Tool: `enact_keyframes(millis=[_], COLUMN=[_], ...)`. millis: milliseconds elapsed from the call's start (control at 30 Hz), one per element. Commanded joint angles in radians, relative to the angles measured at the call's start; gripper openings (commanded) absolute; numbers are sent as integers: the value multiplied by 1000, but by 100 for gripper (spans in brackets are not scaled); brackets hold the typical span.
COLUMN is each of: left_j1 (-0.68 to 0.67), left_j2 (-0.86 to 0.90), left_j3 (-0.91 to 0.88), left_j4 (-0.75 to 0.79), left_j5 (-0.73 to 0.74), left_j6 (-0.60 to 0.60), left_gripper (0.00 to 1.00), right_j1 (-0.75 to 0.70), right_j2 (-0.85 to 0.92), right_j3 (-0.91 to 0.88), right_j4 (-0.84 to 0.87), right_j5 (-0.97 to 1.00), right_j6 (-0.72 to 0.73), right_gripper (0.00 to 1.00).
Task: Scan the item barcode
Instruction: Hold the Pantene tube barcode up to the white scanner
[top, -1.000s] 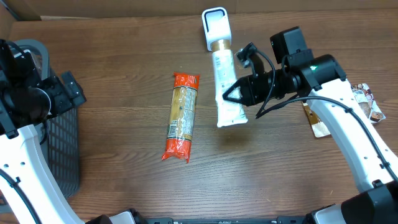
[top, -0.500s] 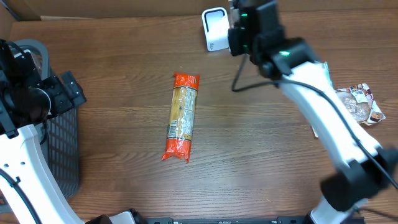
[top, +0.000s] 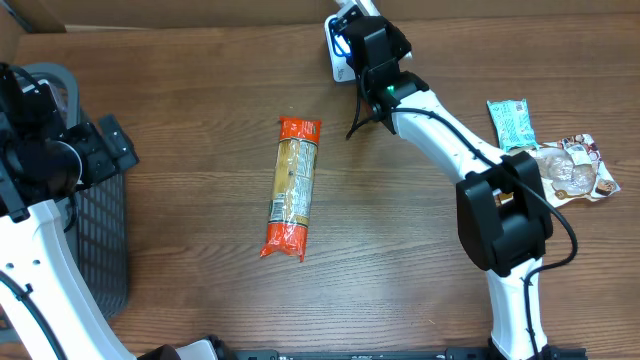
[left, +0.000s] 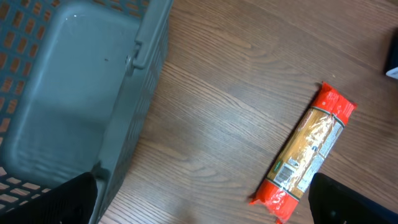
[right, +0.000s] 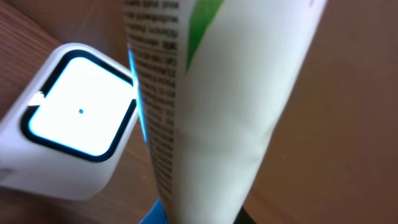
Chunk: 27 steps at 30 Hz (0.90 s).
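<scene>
At the left, the left gripper (left: 211, 208) is held wide open and empty, near a grey latticed plastic basket (left: 68, 124). An orange-ended pasta packet (top: 291, 186) is seen lying mid-table. Further right, the white tube (right: 205, 106) is clamped in the right gripper (top: 365, 45) and presented just beside the glowing scanner (right: 68, 124). The tube is judged light, smooth-skinned and squeezable, so a gentle hold across its flatter body is advised, with the printed side kept uncovered.

Shop checkout mock-up, barcode scanner (right: 74, 127), grey basket (top: 105, 230), packaged pasta (top: 292, 185)
</scene>
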Motion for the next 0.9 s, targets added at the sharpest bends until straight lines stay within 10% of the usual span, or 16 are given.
enact_keyframes(millis=[0, 867], left_j1=[2, 2], left_j2=[-2, -2], left_j3=[2, 2], left_j4=[2, 2], left_j5=[7, 7], left_j6=[15, 15], left_gripper=[100, 100], right_j1=[-1, -22], right_j2=[53, 164], right_j3=[24, 24], right_j4=[79, 195], right_j5=[40, 148], right_j6=[-207, -350], right_gripper=[4, 4])
